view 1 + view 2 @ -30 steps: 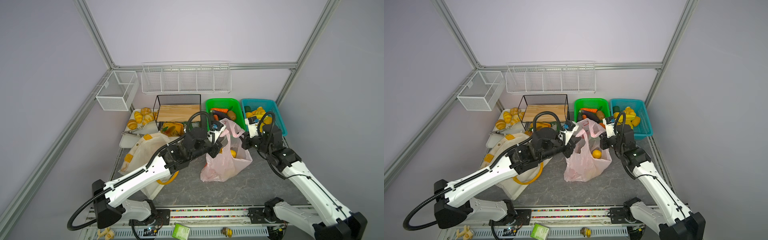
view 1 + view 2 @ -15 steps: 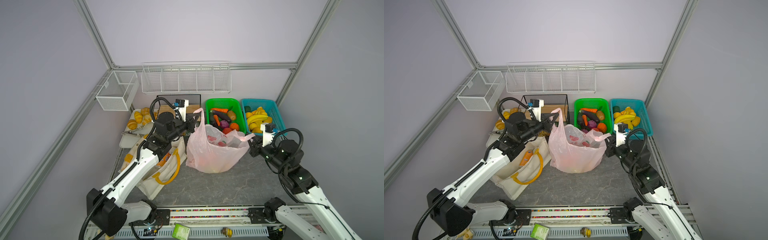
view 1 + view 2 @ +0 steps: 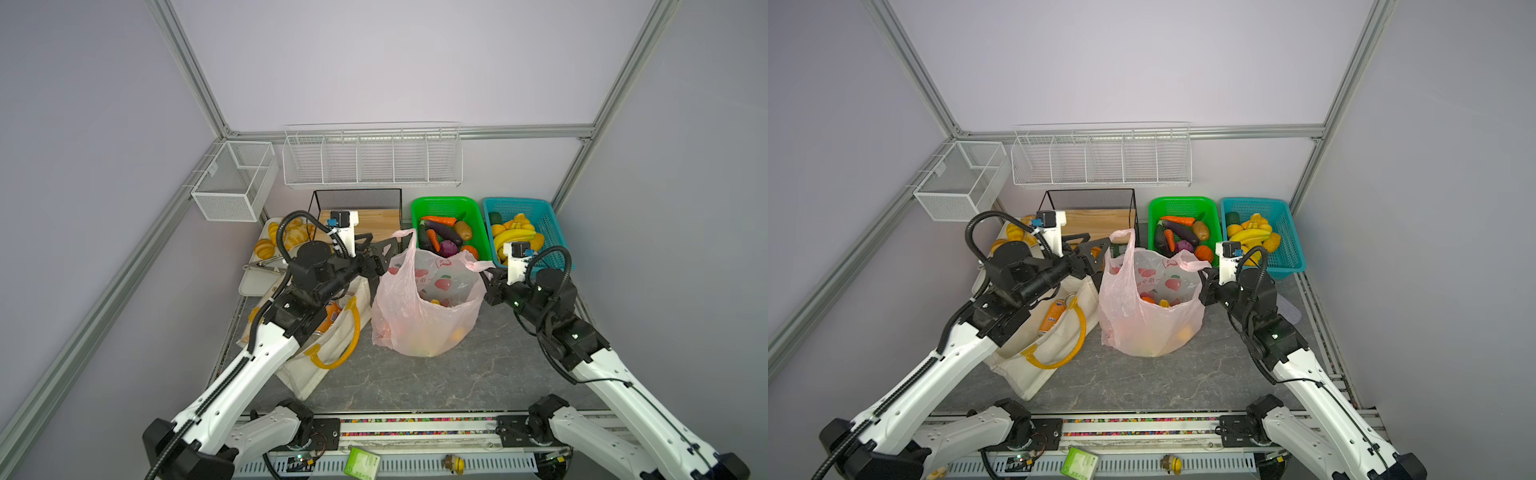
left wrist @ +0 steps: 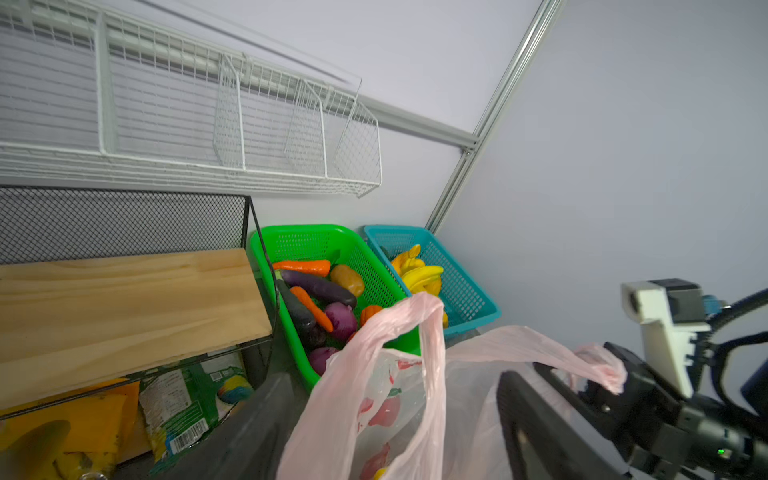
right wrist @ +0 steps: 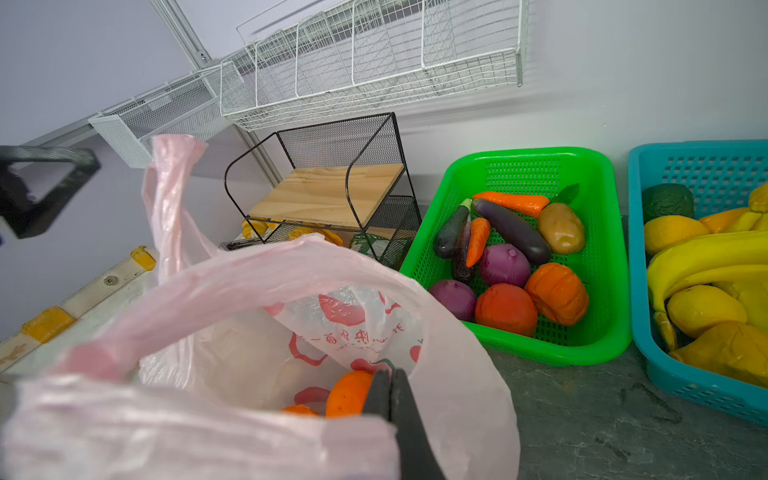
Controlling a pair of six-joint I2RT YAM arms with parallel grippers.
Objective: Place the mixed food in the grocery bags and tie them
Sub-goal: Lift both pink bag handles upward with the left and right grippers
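Observation:
A pink plastic bag (image 3: 424, 316) stands upright mid-table in both top views, with small orange fruit (image 5: 349, 392) and yellow fruit (image 3: 435, 302) inside. Its right handle (image 4: 540, 345) is pinched in my shut right gripper (image 3: 485, 272) at the bag's right rim. The left handle (image 3: 409, 245) stands up free. My left gripper (image 3: 384, 253) is open right beside it, and in the left wrist view that loop rises between the spread fingers. The cream canvas tote (image 3: 328, 361) with a yellow handle (image 3: 351, 332) lies under my left arm, holding an orange soda can (image 3: 1052, 316).
Behind the bag stand a green basket (image 3: 446, 205) of vegetables and a blue basket (image 3: 548, 232) of bananas. A black wire shelf with a wooden board (image 3: 357, 216) and a tray of croissants (image 3: 266, 249) sit back left. White wire racks (image 3: 374, 158) hang on the wall.
My arms drew apart from the middle, stretching the pink bag wide. The left gripper then opened and let go of the left handle; the right kept its hold.

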